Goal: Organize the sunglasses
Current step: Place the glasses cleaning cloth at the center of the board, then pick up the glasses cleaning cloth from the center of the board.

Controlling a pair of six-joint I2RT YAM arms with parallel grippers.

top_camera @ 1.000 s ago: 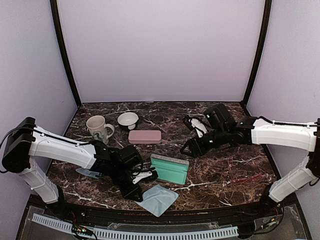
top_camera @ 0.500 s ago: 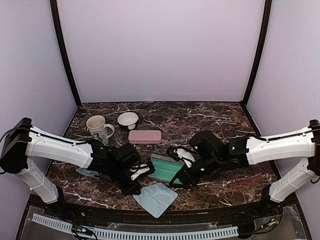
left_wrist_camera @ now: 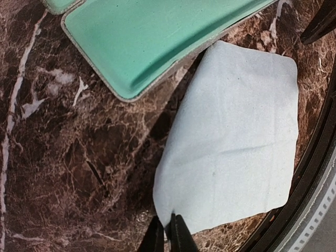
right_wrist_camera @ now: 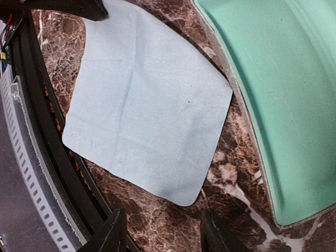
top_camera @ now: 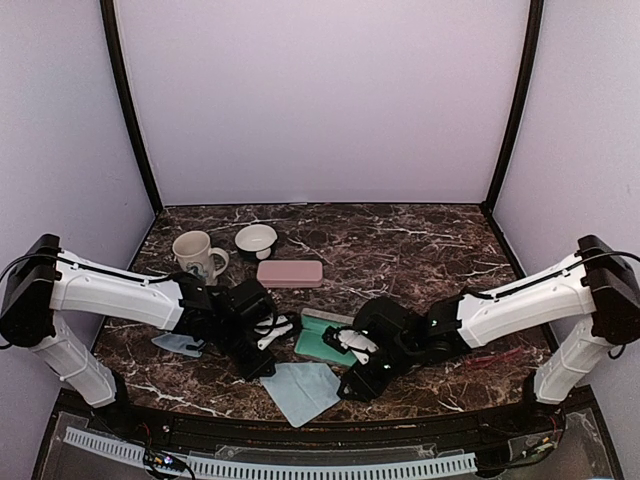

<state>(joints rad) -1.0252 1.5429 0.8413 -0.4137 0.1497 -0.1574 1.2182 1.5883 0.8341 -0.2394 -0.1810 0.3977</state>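
Open case [left_wrist_camera: 157, 37] shows green lining. Left hand [left_wrist_camera: 168, 236] pinched narrow on blue cloth [left_wrist_camera: 236, 147], right hand [right_wrist_camera: 164, 233] wide. 1 thin red sunglasses [top_camera: 498, 355] flat on desk [top_camera: 420, 240].

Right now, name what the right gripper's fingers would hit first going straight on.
The right gripper would probably meet the light-blue cloth near its rounded corner, or bare table beside it; depth is unclear.

Open green case [left_wrist_camera: 152, 37], blue cloth [left_wrist_camera: 231, 142] beside it, pincer [left_wrist_camera: 169, 227] seemingly pinching cloth's edge
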